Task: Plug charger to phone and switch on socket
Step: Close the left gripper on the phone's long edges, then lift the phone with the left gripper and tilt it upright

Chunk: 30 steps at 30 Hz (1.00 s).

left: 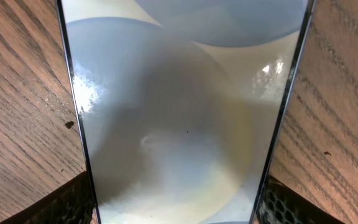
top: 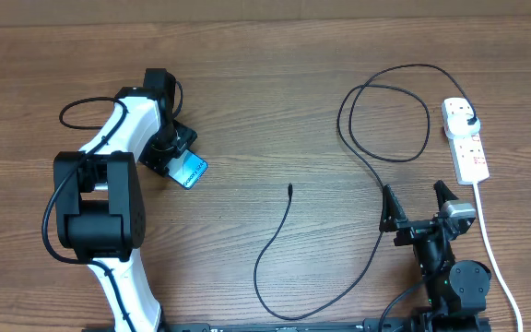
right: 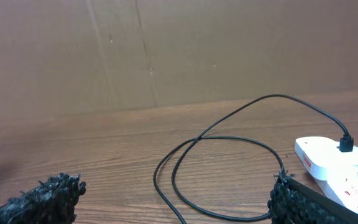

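Note:
The phone [top: 192, 171] lies on the wooden table at the left, its light blue screen up. My left gripper [top: 171, 148] is over it. In the left wrist view the phone [left: 179, 112] fills the frame and the two fingers of the left gripper [left: 176, 208] press against its long edges. The charger's black cable [top: 275, 242] lies loose, its connector tip [top: 289, 188] free at mid-table. Its plug [top: 469, 119] sits in the white socket strip [top: 468, 149] at the right. My right gripper [top: 418, 205] is wide open and empty, just in front of the cable loop [right: 216, 138] and the strip [right: 331, 163].
The strip's white cord [top: 492, 254] runs down the right side past the right arm. The cable makes a large loop [top: 385, 120] left of the strip. A brown cardboard wall [right: 166, 50] stands behind the table.

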Tool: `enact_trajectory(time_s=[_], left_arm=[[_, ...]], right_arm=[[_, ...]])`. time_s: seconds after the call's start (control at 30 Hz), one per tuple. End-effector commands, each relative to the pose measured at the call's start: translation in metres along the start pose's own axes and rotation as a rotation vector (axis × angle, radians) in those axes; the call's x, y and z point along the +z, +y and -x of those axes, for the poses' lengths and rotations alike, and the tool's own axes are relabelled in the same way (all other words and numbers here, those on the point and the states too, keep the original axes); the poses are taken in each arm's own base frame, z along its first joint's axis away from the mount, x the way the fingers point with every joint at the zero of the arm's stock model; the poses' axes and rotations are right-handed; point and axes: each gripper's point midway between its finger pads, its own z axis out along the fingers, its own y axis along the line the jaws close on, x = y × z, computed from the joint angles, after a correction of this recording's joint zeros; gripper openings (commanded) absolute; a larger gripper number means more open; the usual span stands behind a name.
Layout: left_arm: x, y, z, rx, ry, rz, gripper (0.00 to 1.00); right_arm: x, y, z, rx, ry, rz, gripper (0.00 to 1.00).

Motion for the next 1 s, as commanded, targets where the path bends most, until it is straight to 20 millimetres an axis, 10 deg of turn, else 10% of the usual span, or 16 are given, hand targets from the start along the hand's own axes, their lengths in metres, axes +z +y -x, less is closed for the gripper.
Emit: enact_trajectory(time_s=[0.0,0.7,0.97], left_arm=[[0.011,0.007,0.006,0.0,-0.013,0.031,0.04],[-0.061,-0.018,0.023,0.041,-0.053,-0.037,0.04],[-0.085,-0.059,-0.021,0.126,0.213,-0.275,0.04]], right_arm=[[0.0,-0.002,-0.002,0.007,-0.003,-0.008,1.0],[0.0,-0.002,-0.002,0.007,-0.003,-0.008,1.0],[0.0,-0.002,-0.002,0.007,-0.003,-0.008,1.0]])
